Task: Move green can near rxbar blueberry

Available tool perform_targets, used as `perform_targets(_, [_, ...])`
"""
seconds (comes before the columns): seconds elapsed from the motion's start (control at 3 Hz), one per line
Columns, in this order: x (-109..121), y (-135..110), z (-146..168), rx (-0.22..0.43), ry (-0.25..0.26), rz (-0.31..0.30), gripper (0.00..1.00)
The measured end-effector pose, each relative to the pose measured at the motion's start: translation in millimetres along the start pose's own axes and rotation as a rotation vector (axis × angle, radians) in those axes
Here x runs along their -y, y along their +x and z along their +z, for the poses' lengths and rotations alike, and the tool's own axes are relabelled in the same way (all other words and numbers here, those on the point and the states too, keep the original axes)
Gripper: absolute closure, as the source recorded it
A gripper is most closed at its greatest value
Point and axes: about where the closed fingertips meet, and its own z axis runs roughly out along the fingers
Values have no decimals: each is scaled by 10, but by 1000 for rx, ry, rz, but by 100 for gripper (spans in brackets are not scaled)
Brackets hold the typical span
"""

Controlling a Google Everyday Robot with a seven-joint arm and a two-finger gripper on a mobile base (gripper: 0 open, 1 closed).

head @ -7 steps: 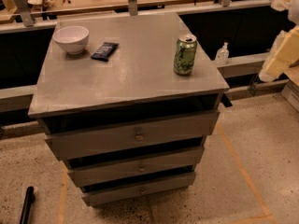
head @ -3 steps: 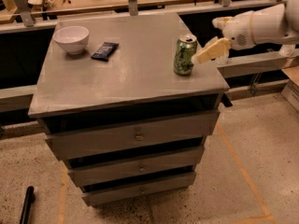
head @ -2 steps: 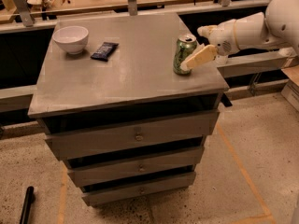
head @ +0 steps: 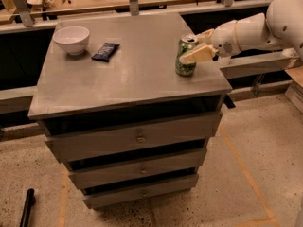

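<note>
Jaws apart, gripper (head: 190, 48) astride green can (head: 184, 68)

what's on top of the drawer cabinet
A white bowl, the rxbar blueberry beside it, the green can near the right edge. The gripper at the can covers part of its side.

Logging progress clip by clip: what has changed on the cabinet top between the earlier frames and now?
The arm swung in from the right; the gripper now sits at the green can, open fingers either side of its upper part. The can, the rxbar blueberry and the white bowl stayed put.
</note>
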Motion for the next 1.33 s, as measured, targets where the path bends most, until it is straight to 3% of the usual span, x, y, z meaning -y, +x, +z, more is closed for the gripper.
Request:
perform_targets(0.67, [-22, -4, 69, 1, -11, 0, 87])
perform_targets(1.0, [22, -176, 209, 42, -1, -24, 100])
perform_targets(1.33, [103, -566, 452, 135, -21, -98, 100])
